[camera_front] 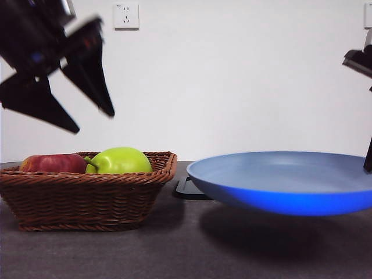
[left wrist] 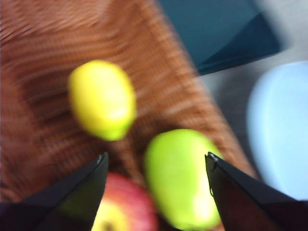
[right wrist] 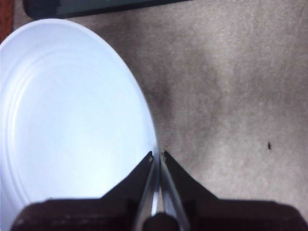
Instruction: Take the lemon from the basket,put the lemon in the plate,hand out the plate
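Observation:
The lemon point(left wrist: 101, 98) lies in the brown wicker basket point(left wrist: 48, 48), seen only in the left wrist view; in the front view the basket's point(camera_front: 87, 197) rim and other fruit hide it. My left gripper point(left wrist: 156, 159) hangs open above the basket, apart from the lemon, and shows dark and high over the basket's left half point(camera_front: 93, 122). The blue plate point(camera_front: 285, 186) is off the table with a shadow under it. My right gripper point(right wrist: 157, 155) is shut on the plate's point(right wrist: 72, 120) rim, at the plate's right end point(camera_front: 368, 160).
A green fruit point(camera_front: 119, 161) and a red apple point(camera_front: 52, 163) share the basket, right below the left jaws point(left wrist: 180, 178) point(left wrist: 122, 204). A flat black tray point(camera_front: 189, 189) lies on the table between basket and plate. A wall socket point(camera_front: 126, 15) is behind.

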`<action>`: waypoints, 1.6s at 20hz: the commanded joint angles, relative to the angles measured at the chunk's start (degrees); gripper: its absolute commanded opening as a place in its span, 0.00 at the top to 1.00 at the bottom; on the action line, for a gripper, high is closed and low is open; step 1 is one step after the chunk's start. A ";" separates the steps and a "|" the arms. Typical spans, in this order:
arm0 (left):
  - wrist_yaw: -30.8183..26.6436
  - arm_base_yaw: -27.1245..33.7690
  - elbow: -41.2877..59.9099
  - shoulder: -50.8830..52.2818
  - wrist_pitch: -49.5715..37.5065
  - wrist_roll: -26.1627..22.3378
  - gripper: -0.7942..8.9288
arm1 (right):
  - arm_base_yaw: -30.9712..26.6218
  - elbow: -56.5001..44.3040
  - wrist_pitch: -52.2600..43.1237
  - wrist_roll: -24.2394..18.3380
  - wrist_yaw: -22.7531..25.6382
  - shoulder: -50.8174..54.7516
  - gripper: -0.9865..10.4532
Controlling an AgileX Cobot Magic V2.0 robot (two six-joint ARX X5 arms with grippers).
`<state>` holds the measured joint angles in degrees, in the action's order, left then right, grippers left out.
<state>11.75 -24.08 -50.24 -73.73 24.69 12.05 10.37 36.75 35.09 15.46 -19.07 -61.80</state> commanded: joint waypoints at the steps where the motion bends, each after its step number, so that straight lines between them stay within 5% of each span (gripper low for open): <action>1: -2.16 -0.33 -3.93 -4.37 -0.42 -1.81 0.56 | 0.09 0.87 0.22 0.52 -0.33 1.25 0.91; 10: -7.15 -0.35 -16.90 -19.93 0.55 -4.81 0.56 | 0.09 0.87 1.49 0.20 -0.35 2.47 0.91; 18: -6.97 -0.39 -18.18 -28.39 2.21 -4.83 0.56 | 0.09 0.87 1.44 0.07 -0.33 2.47 0.91; 23: -7.15 -0.39 -18.18 -28.52 3.17 -6.19 0.56 | 0.09 0.87 1.42 0.07 -0.33 2.47 0.91; 26: -7.17 -0.33 -18.18 -28.50 3.78 -6.64 0.71 | 0.09 0.87 1.40 0.07 -0.33 2.47 0.91; 32: -6.91 -0.33 -18.56 -19.78 5.79 -7.82 0.72 | 0.09 0.87 0.26 0.09 -0.33 2.47 0.91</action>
<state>4.80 -24.08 -67.51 -92.79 30.76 4.95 10.37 36.75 36.03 15.44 -19.07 -59.11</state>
